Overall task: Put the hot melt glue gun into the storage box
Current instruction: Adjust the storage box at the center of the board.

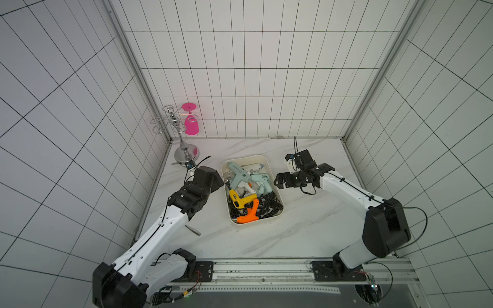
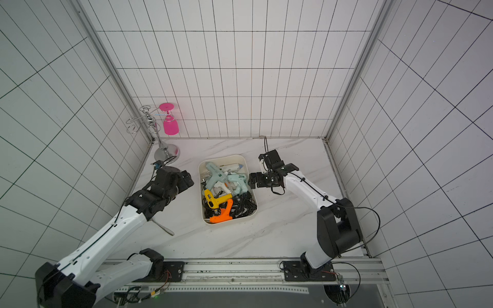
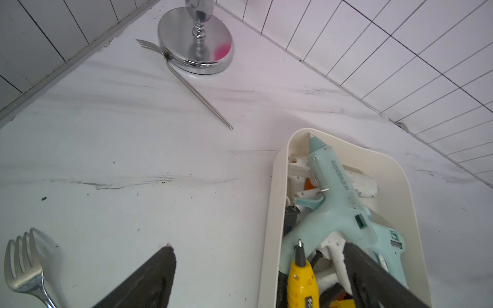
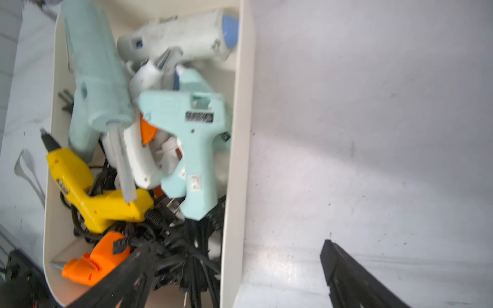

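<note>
- Left pincer (image 3: pixel 257 246) spread wide and empty; one finger over bare worktop (image 3: pixel 160 160), the other over the box (image 3: pixel 273 213).
- Left arm stretches low from the near-left corner, wrist bent toward the box's left side, pincer just beside the rim in both top views.
- Right pincer (image 4: pixel 237 242) also spread and empty; one finger above the cords (image 4: pixel 186 253), the other over worktop.
- Right arm reaches in from the near-right; its pincer is just beside the box's right wall.
- Box sits mid-worktop between the two pincers; cream, rounded corners, low walls.
- Glue guns all lie piled inside the box:
  - big teal gun (image 1: pixel 238 173) on top at the far end
  - white gun (image 4: pixel 181 34) with a blue tip along the far wall
  - mint gun (image 4: pixel 194 138) against the right wall
  - yellow gun (image 1: pixel 240 200) in the middle
  - orange gun (image 1: pixel 249 216) at the near end
- Black cords tangled in the near-right part.
- One fork (image 3: pixel 197 93) touches the stand (image 3: pixel 196 45) base; another fork (image 3: pixel 24 266) lies near the left pincer.
</note>
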You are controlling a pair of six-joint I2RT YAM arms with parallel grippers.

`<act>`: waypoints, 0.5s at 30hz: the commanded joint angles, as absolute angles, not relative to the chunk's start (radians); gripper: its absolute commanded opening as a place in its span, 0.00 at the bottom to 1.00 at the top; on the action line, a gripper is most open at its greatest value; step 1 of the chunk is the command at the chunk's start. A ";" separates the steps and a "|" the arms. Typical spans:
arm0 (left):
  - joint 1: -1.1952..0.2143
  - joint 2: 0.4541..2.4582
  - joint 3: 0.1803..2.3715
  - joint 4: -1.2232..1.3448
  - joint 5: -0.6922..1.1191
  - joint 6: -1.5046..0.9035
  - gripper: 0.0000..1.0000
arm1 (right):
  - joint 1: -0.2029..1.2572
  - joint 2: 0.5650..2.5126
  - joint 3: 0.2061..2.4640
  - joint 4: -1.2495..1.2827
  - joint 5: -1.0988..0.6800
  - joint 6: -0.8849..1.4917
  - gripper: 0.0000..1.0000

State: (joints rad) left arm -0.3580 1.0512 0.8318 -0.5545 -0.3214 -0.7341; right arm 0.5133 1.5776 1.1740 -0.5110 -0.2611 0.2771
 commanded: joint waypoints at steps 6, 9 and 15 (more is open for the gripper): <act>-0.222 1.470 0.918 -0.085 0.218 -0.514 0.98 | 0.463 1.638 1.114 -0.286 -0.392 0.517 0.99; -0.224 1.638 1.012 -0.028 0.357 -0.507 0.98 | 0.459 1.576 1.049 -0.219 -0.378 0.561 0.99; -0.239 1.814 1.126 0.029 0.458 -0.542 0.97 | 0.382 1.470 0.988 -0.244 -0.357 0.550 0.99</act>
